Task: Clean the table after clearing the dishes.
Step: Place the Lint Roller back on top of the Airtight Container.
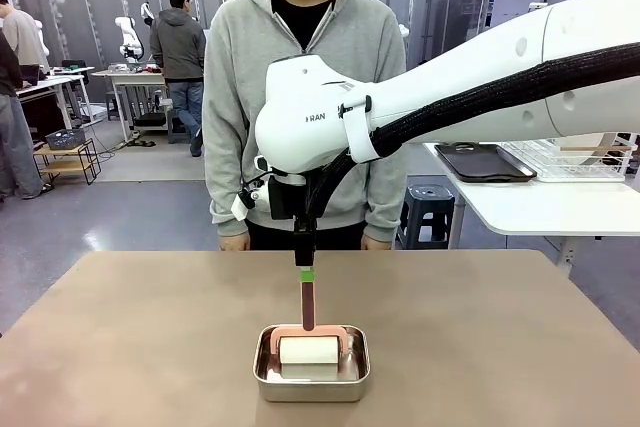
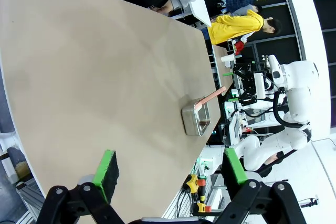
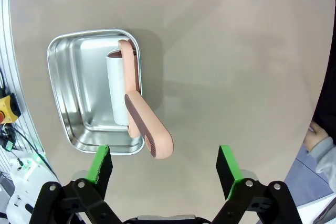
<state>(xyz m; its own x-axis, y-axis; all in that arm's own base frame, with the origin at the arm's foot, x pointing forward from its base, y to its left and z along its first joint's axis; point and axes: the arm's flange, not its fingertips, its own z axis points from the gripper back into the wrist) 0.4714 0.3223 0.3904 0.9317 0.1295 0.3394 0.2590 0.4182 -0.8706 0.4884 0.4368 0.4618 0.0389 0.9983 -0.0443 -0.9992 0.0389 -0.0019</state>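
The tan-brown table [image 1: 150, 327] carries a small steel pan [image 1: 311, 385] near its front middle. In the pan lies a lint roller with a white roll [image 1: 310, 350] and a pink handle [image 1: 307, 305] that sticks up. My right gripper [image 1: 307, 272] hangs just above the handle's top, open. In the right wrist view the handle's end [image 3: 152, 132] rises between the wide green pads of that gripper [image 3: 164, 156] without touching them. My left gripper [image 2: 169, 156] is open and empty, off the table's side, with the pan [image 2: 195, 121] far ahead. The dishes are partly in view in the rack on the side table.
A person in a grey hoodie stands at the far edge, both hands [image 1: 235, 241] near the table. To the right stands a white side table [image 1: 540, 207] with a dark tray [image 1: 480, 162] and a wire rack [image 1: 575, 159].
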